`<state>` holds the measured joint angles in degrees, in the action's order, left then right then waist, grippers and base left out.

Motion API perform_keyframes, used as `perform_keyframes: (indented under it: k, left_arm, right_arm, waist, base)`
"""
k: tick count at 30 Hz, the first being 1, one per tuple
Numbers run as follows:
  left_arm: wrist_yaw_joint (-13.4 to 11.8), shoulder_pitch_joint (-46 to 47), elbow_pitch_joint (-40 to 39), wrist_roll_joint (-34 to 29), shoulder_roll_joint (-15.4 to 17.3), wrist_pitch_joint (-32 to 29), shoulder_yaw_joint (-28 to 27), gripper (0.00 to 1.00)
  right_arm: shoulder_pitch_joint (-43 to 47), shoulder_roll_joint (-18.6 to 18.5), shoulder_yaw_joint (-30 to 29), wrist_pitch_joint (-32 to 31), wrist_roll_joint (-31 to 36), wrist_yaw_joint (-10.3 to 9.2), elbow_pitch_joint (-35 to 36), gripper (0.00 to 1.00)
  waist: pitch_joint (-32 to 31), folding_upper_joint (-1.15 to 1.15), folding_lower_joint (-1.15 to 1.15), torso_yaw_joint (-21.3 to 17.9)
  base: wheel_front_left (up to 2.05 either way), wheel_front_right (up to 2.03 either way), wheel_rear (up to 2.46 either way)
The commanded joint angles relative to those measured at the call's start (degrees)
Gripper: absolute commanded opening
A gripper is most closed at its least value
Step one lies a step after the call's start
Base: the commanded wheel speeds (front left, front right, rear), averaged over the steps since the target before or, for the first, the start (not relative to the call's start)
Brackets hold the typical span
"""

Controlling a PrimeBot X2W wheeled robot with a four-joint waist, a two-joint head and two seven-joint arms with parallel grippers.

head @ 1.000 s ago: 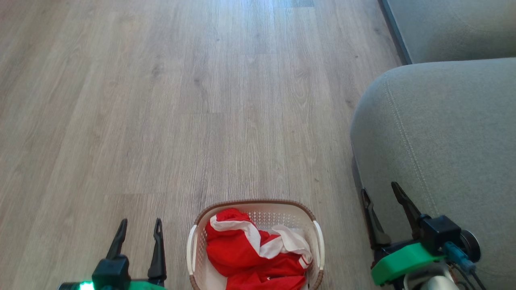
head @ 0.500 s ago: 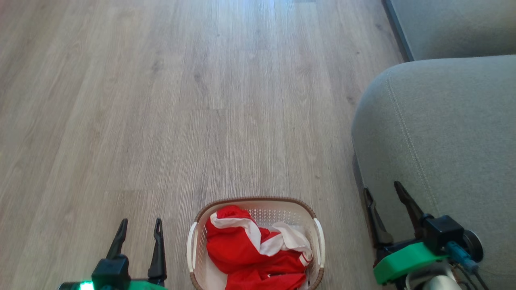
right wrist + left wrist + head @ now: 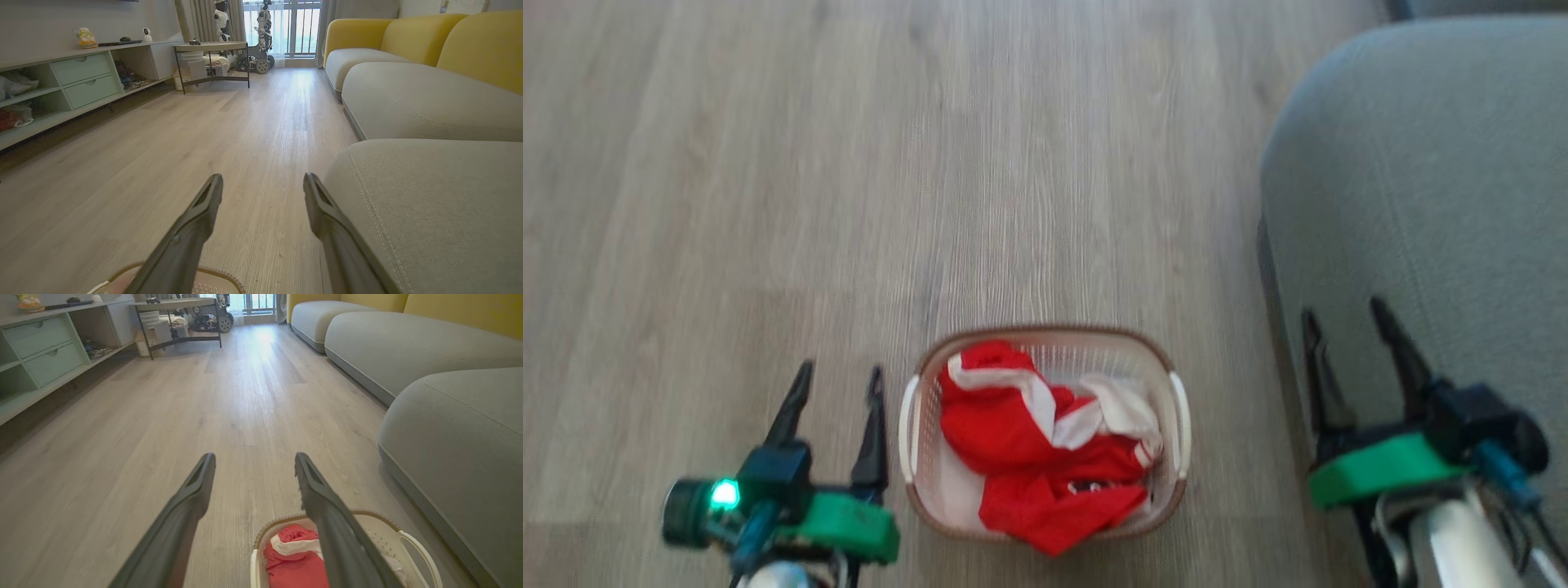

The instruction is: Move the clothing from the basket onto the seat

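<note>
Red clothing (image 3: 1005,425) with white trim is lying bunched in the basket (image 3: 1045,331), which is standing on the floor (image 3: 849,163) close in front of the robot. One fold is drooping over the near rim. The left tool (image 3: 841,367) is hovering just beside the basket's left wall, its fingers spread wide and holding nothing. The right tool (image 3: 1343,308) is hanging on the other side, over the edge of the seat (image 3: 1437,188), likewise wide and carrying nothing. Neither is touching the fabric. The seat is sitting near the basket's right side, with a strip of floor between them, and no garment is lying on the part in view. Farther off, in the right wrist view, shelves (image 3: 81,77) are running along the wall toward a window.

Judging by this, the task is barely starting. All the clothing in sight is resting in the basket, so gripping, lifting, carrying across and releasing onto the seat are all waiting to be done, probably garment by garment.
</note>
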<state>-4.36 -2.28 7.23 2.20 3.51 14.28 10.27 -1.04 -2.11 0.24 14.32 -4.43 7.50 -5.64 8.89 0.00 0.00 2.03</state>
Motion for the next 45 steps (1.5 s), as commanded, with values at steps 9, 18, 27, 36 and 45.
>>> perform_keyframes:
  k: [9,18,27,36,45]
  left_arm:
    - [2.8,12.7,7.6,-3.7,-0.3,0.7,4.9,1.00]
    - [6.3,25.1,24.5,-5.1,-0.5,0.7,11.6,1.00]
    - [7.7,36.9,38.0,-4.4,-0.6,0.7,21.6,1.00]
    - [6.4,43.8,45.8,0.6,-0.6,0.7,31.2,1.00]
    - [3.8,48.2,52.5,4.5,-0.6,0.1,36.3,1.00]
  right_arm:
    - [-9.1,-0.8,-2.1,0.7,2.5,-0.01,5.5,1.00]
    - [-14.5,-0.8,-3.3,0.7,4.5,-0.01,9.5,1.00]
    - [-18.7,-0.8,-3.1,0.7,4.7,-0.01,15.3,1.00]
    - [-20.0,-0.8,-2.6,0.7,3.0,-0.01,19.3,1.00]
    - [-20.3,-0.8,-2.2,0.7,2.0,-0.01,20.3,1.00]
  waist:
    - [15.4,0.00,0.00,0.0]
    - [24.5,0.00,0.00,-0.4]
    - [33.0,0.00,0.00,-3.0]
    - [38.2,0.00,0.00,-5.8]
    - [40.7,0.00,0.00,-7.6]
  base:
    - [0.00,0.00,0.00]
    - [0.00,0.00,0.00]
    - [0.00,0.00,0.00]
    - [0.00,0.00,0.00]
    - [0.00,0.00,0.00]
